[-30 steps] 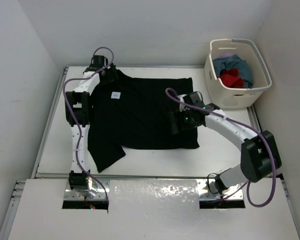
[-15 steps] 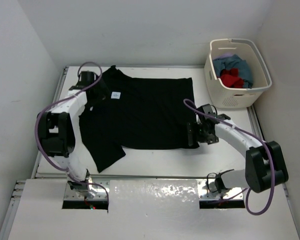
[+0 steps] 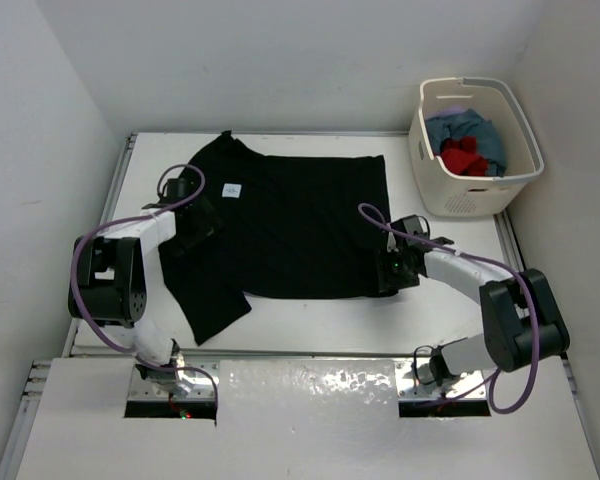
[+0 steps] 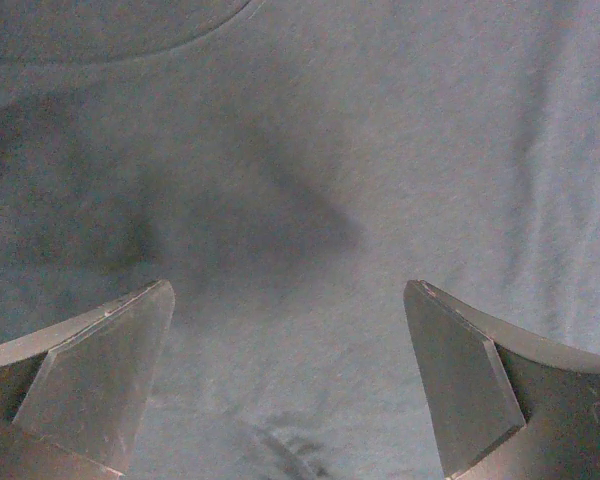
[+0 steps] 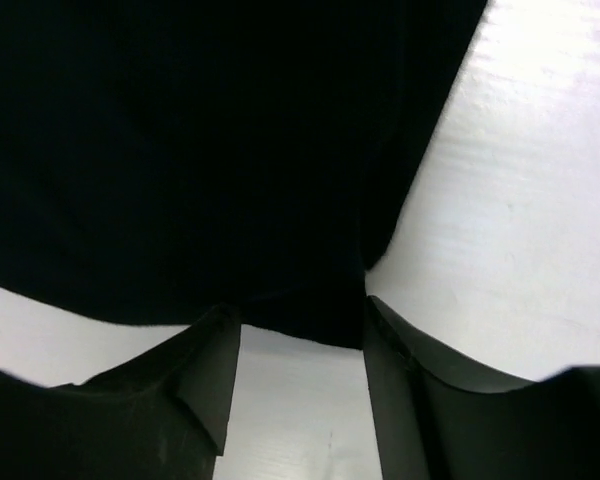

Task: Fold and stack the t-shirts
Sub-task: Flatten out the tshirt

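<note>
Folding job barely begun: one soft black cloth t-shirt [image 3: 290, 225] lies spread flat on the white counter [image 3: 310, 315], to the left of the cream plastic laundry basket [image 3: 475, 195], w/ no fold in it yet. The rest wait inside the basket: a teal-blue cloth shirt [image 3: 485, 135], a bright red cloth shirt [image 3: 463, 157] & what looks like a scrap of lavender purple cloth [image 3: 456, 112] at the basket's far rim. By the look of it, none of the 4 is folded & nothing is stacked; every fold + the stack itself are left to do.

The right claw [image 5: 300, 330] sits at the black tee's hem corner on the basket side, nearer the arm bases than the basket. In the wrist view its two fingers flank that corner, the cloth tip btwn them and the jaws part-way in; whether they have pinched the cloth can't be told. The left claw [image 4: 288, 300] hovers over the tee's sleeve-&-shoulder area, on the side far from the basket, jaws spread wide, dark fabric directly beneath, nothing gripped. Probable step in hand: taking hold of opposite sides for a first fold.
</note>
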Available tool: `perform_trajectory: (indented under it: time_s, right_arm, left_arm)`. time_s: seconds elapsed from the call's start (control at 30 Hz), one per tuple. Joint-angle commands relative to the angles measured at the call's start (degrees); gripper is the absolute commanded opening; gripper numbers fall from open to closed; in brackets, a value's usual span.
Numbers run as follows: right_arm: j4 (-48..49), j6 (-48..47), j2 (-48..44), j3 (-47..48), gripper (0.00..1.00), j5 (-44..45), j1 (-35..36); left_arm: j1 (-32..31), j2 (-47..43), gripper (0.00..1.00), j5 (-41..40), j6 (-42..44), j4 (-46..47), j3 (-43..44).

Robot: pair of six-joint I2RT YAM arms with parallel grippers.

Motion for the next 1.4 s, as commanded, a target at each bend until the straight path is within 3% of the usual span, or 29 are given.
perform_trajectory:
  time_s: [0.0, 0.07, 0.2, 0.27, 0.3, 0.43, 0.57, 0.6, 0.67, 0.73, 0.77, 0.83, 0.93, 1.0, 1.13, 1.37]
  right_arm:
    - [5.0, -2.5, 3.2, 0.6, 0.46, -2.6, -0.3]
    - [4.3, -2.5, 5.0, 1.6, 0.38, -4.7, -0.2]
    - [-2.7, -0.1, 3.9, 3.2, 0.0, -6.8, -0.3]
    - [-9.3, 5.1, 1.1, 7.3, 0.0, -6.2, -0.5]
    - [-19.0, 9.7, 0.9, 12.1, 0.0, -9.0, -1.0]
    - [-34.8, 12.6, 2.3, 19.8, 0.0, -20.1, -1.6]
    - [-42.4, 11.4, 2.5, 23.4, 0.0, -15.3, -7.8]
    - [-43.2, 11.2, 2.6, 23.0, 0.02, -13.6, -8.9]
    - [-42.4, 10.1, 3.1, 20.3, 0.15, -11.9, -10.6]
    - [-41.6, 7.7, 3.7, 17.9, 0.49, -10.8, -10.6]
    - [-41.9, 6.8, 4.2, 18.0, 0.76, -7.4, -10.6]
    - [-42.1, 5.2, 4.0, 20.2, 0.97, -3.0, -10.6]
    - [-40.9, 3.1, 4.0, 26.6, 0.99, -0.1, -10.4]
    - [-36.8, 1.6, 4.0, 29.4, 0.99, -3.1, -9.9]
    - [-26.3, 0.5, 6.6, 31.4, 0.99, -3.8, -3.4]
    - [-9.4, 2.4, 24.6, 42.4, 0.99, 2.3, 0.3]
  left_arm:
    - [-0.4, -0.4, 1.0, 1.2, -0.8, 4.5, 0.4]
    - [-0.4, -0.1, 1.0, 0.7, -0.8, 4.3, 0.8]
    - [-0.4, -0.2, 1.0, -1.2, -0.6, 3.5, 1.3]
    - [-0.4, -0.5, 1.0, -1.3, -0.6, 3.5, 1.7]
    - [-0.4, -0.5, 1.0, -1.3, -0.5, 3.4, 1.7]
    - [-0.4, -0.4, 1.0, -0.8, -0.4, 4.0, 1.7]
    - [-0.4, -0.1, 1.0, -1.8, -0.1, 3.1, 1.7]
    - [-0.3, 0.0, 1.0, -2.2, -0.1, 2.9, 1.8]
    - [-0.4, 0.2, 1.0, -3.4, -0.2, 2.1, 2.1]
    - [-0.4, 0.3, 1.0, -3.6, -0.1, 1.6, 2.6]
    - [-0.4, 0.5, 1.0, -3.9, -0.1, 1.5, 2.8]
    - [-0.4, 0.7, 1.0, -4.5, 0.0, 0.3, 3.8]
    - [-0.4, 1.0, 1.0, -5.6, 0.0, -1.2, 5.0]
    - [-0.4, 1.1, 1.0, -5.6, 0.1, -1.3, 5.6]
    - [-0.4, 2.2, 1.0, -4.7, 0.5, -0.5, 8.8]
    - [-0.4, 10.1, 1.0, -2.2, 2.4, 2.5, 21.3]
